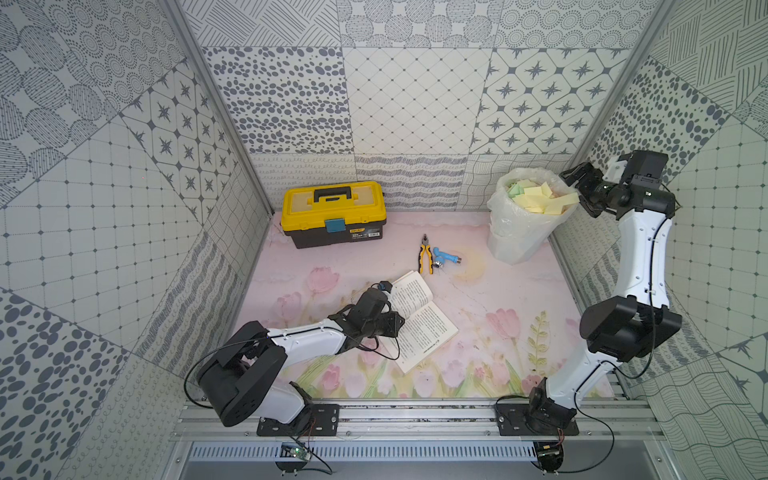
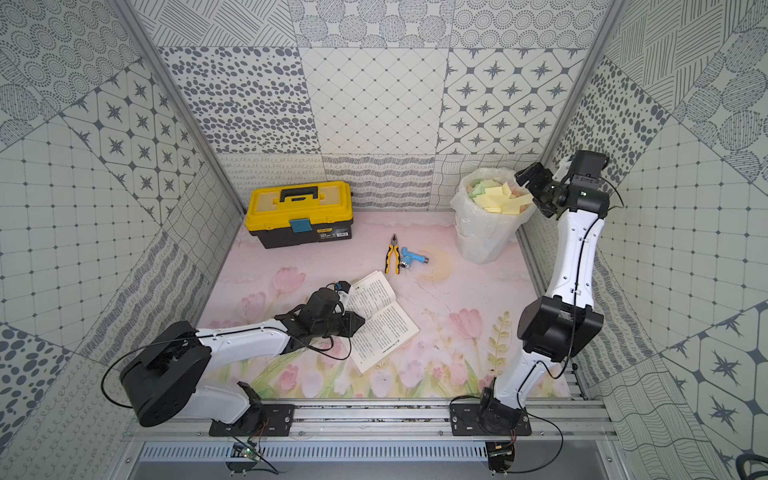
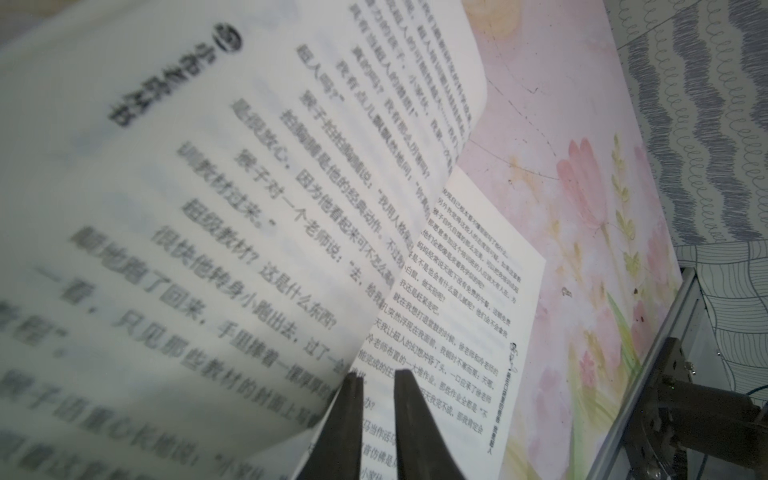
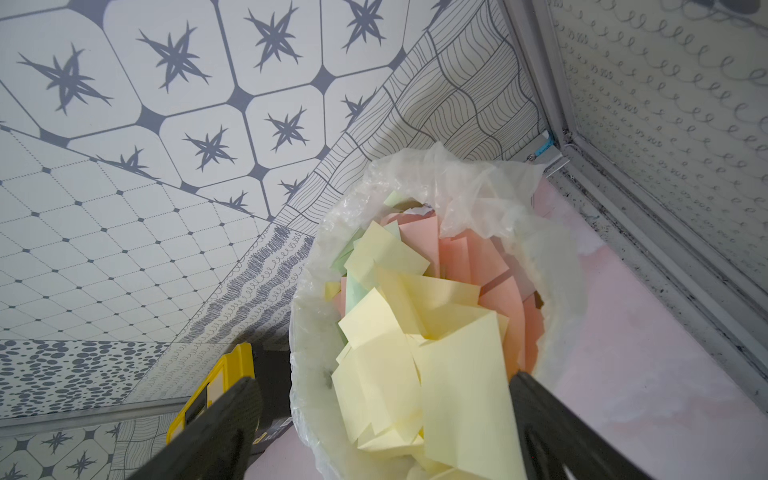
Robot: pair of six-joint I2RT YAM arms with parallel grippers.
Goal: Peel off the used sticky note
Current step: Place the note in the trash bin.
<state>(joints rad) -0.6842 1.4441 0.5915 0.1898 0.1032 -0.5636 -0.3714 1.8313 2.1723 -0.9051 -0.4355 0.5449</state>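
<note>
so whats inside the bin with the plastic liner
Loose sticky notes, mostly yellow, some pink and green, heaped to the bin rim. Whatever lies lower is covered.

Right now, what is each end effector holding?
Left end effector: nearly closed at the book; grip cannot be told.
Right end effector: open, empty, above the bin.

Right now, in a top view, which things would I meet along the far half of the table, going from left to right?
Yellow toolbox → pliers → blue fitting → plastic-lined bin. The open book lies nearer and spans several of these, so I leave it out.
</note>
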